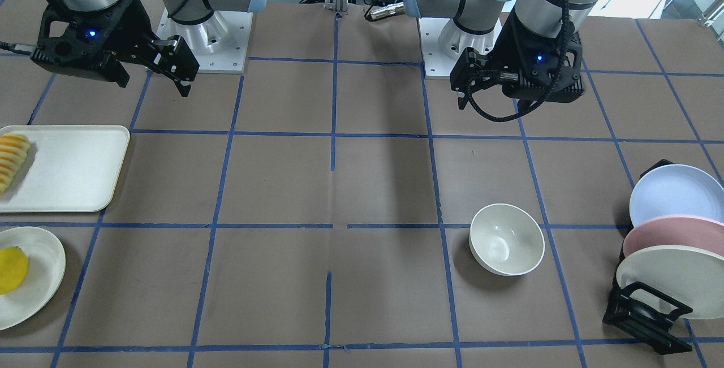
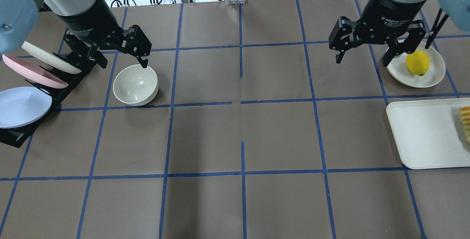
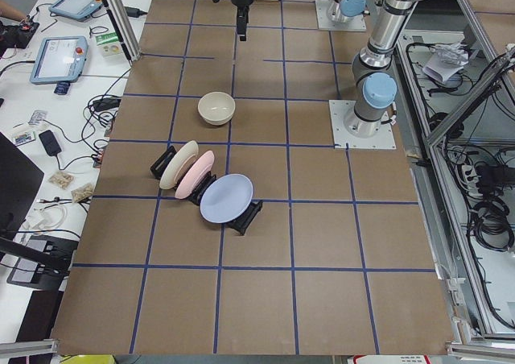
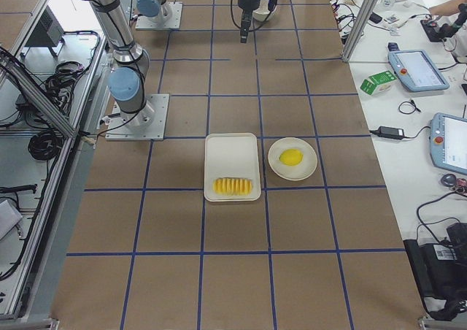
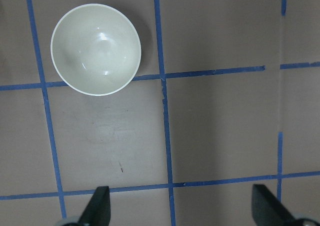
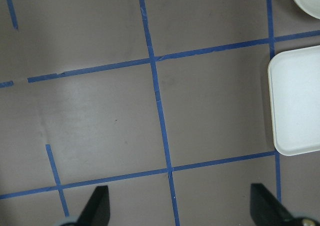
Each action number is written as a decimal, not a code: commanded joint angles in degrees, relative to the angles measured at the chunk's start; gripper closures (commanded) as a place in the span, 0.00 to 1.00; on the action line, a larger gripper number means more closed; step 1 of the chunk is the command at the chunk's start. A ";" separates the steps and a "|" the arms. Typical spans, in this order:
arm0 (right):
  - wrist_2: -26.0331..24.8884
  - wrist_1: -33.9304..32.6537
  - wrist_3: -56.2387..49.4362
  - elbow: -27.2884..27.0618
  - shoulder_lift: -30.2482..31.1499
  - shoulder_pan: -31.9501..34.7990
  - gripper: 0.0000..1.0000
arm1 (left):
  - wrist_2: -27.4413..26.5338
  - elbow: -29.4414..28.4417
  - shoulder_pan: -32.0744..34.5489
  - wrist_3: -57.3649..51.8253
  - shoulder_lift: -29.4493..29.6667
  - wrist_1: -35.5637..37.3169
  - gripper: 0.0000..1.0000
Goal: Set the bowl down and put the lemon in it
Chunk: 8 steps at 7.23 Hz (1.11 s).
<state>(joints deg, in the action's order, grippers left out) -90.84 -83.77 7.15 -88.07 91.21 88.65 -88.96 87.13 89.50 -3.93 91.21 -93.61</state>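
Left hand (image 5: 182, 208) near bowl (image 5: 96, 49) (apart)

the table (image 2: 279, 136) is covered in dull brown and gridded with blue tape. at 10 o'clock in the overhead view the bowl (image 2: 135, 84) is seen glossy cream-white, unpatterned. at 2 o'clock the lemon (image 2: 417, 62) is bright yellow and the flat plate (image 2: 437, 74) cream. the tray (image 2: 422, 132) is cream-white, the sliced food (image 2: 465, 123) ridged yellow-orange. in the black rack (image 2: 16, 138) a cream racked plate (image 2: 51, 58), a pink plate (image 2: 33, 71) and a pale blue plate (image 2: 22, 106) are seen.
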 commanded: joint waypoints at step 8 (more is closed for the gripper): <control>-0.92 -8.30 -4.32 -0.17 -3.04 -2.33 0.00 | -3.48 6.97 -14.32 -8.45 7.83 9.17 0.00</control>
<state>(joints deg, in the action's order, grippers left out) -91.56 -87.37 5.07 -88.25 89.64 87.56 -90.50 90.66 79.29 -10.41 96.25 -90.02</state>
